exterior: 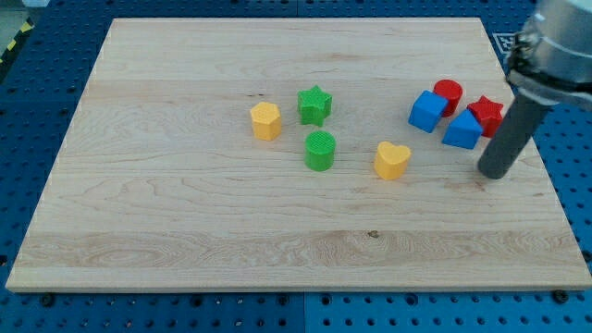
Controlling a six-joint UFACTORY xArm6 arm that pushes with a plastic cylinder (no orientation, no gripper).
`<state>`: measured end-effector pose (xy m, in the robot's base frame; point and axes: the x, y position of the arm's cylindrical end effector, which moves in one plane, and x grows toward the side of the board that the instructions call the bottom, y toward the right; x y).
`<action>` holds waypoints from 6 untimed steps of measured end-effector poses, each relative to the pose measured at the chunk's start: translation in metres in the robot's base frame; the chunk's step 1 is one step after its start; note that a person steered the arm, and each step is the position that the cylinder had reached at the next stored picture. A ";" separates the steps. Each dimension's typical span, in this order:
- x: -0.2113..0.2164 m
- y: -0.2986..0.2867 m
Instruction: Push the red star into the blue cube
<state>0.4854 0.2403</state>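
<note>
Over at the view's right side of the pale wooden board (185,231), the red star-shaped block (487,113) sits touching a blue block (462,130) on its lower left, with the blue cube (426,111) and a red cylinder (448,92) just beyond — a tight cluster. My tip (492,174) rests just below and right of the star; the rod has no jaws to open or close. Mid-board lie a yellow hexagonal block (265,121), green star (314,105), green cylinder (320,150) and yellow heart (391,159).
</note>
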 end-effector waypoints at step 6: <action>-0.072 0.015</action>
